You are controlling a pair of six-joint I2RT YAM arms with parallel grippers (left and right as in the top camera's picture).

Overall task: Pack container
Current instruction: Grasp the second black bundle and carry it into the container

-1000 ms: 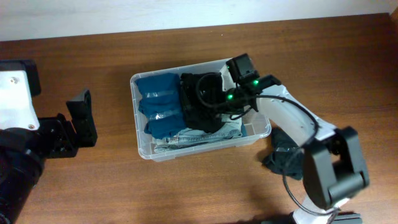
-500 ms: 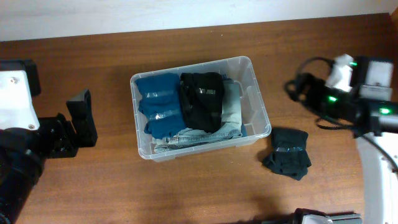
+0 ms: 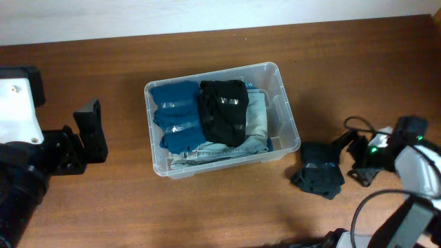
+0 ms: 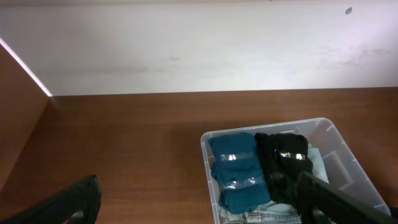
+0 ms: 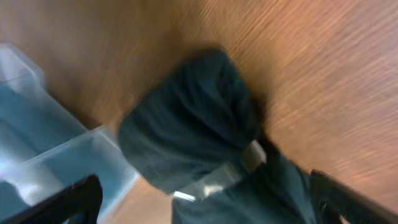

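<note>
The clear plastic container (image 3: 286,122) stands mid-table and holds a blue clothing bundle (image 3: 176,117), a black bundle (image 3: 224,110) and light denim (image 3: 256,117). It also shows in the left wrist view (image 4: 351,158), with the blue bundle (image 4: 239,171) and black bundle (image 4: 283,162). A dark taped bundle (image 3: 318,170) lies on the table right of the container. My right gripper (image 3: 353,160) is open just right of it, and the bundle (image 5: 199,130) lies ahead between the spread fingers (image 5: 205,205). My left gripper (image 3: 89,134) is open and empty, left of the container (image 4: 199,208).
A corner of the container (image 5: 68,155) sits close to the dark bundle in the right wrist view. The white wall (image 4: 199,50) runs along the table's far edge. The right arm's cable (image 3: 358,124) loops above the right gripper.
The right arm left the container, swung out to the right, then came down beside the dark bundle on the table. The black bundle stays in the container. The left arm has not moved.
</note>
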